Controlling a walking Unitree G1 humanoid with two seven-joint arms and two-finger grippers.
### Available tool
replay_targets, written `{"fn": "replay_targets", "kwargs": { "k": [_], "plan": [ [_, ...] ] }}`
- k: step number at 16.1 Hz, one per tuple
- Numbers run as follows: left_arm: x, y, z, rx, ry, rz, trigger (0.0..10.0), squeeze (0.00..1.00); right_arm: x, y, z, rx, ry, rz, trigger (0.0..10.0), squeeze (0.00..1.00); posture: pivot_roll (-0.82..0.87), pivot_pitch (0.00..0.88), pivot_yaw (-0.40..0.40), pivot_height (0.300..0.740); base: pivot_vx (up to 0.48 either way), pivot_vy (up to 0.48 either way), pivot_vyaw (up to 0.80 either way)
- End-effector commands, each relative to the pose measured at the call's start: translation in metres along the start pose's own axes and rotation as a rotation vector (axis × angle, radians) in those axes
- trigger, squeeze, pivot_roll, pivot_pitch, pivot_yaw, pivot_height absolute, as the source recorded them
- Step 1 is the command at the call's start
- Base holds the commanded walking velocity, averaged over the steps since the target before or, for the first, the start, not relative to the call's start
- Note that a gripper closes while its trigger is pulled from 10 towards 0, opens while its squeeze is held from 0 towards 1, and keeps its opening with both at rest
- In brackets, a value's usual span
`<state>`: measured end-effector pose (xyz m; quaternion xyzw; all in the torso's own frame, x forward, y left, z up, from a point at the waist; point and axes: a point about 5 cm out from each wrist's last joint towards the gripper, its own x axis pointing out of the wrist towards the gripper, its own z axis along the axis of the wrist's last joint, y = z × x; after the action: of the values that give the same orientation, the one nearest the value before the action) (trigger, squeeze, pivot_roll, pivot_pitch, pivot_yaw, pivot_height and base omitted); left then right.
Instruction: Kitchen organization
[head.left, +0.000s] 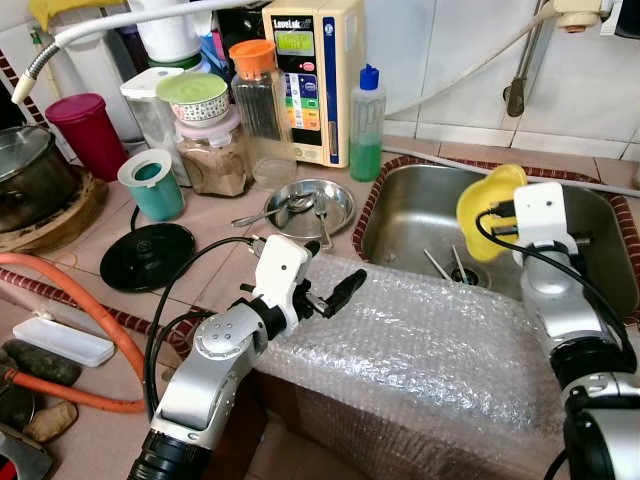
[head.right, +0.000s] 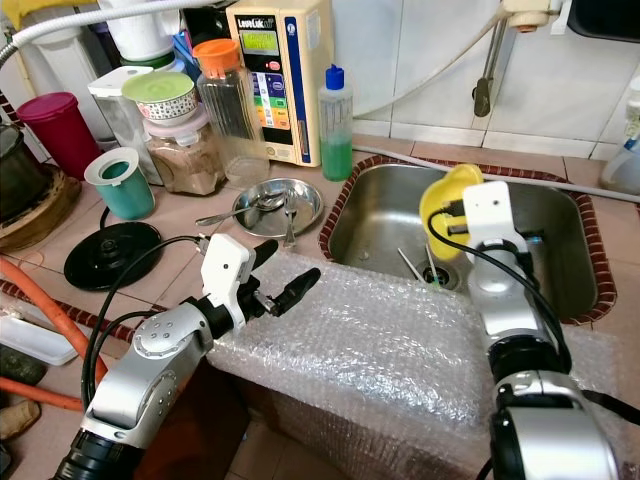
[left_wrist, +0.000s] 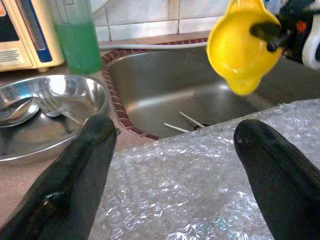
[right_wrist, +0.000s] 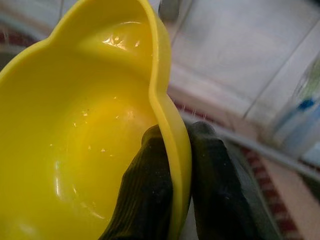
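The right pincer (head.right: 452, 218) grips the rim of the yellow bowl (head.left: 486, 205), holding it tilted above the sink (head.left: 420, 200). This thin edge grip may slip, dropping the bowl onto the utensils (head.left: 447, 268) below. The left pincer (head.left: 325, 293) hovers wide open and empty over the bubble wrap (head.left: 420, 350).

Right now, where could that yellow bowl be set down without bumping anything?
Free: the steel sink floor right of its drain utensils, and the bubble wrap along the front edge. Crowded: the tiled counter behind the round steel dish, packed with jars. The right pincer grips the yellow bowl.
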<state>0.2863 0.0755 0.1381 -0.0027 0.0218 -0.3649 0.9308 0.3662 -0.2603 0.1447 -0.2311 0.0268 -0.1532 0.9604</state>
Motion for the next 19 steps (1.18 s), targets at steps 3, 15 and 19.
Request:
{"fn": "replay_targets", "kwargs": {
  "k": [3,15,19],
  "plan": [
    [0.004,0.006,0.008,0.012,-0.03,0.065,10.0,1.0,-0.002,0.002,-0.013,0.099,0.081,0.031,0.0,0.03,0.12,0.0,0.104,0.74,0.0,0.0,0.0],
    [0.017,0.015,0.014,-0.078,-0.135,0.213,10.0,1.0,-0.008,0.018,-0.027,0.347,0.22,0.066,10.0,1.0,0.03,0.0,0.078,0.74,0.0,0.0,0.0],
    [0.019,0.005,0.014,-0.088,-0.103,0.161,10.0,1.0,-0.014,0.022,-0.045,0.54,0.396,0.026,10.0,1.0,0.07,0.0,0.105,0.74,0.0,0.0,0.0]
  ]
}}
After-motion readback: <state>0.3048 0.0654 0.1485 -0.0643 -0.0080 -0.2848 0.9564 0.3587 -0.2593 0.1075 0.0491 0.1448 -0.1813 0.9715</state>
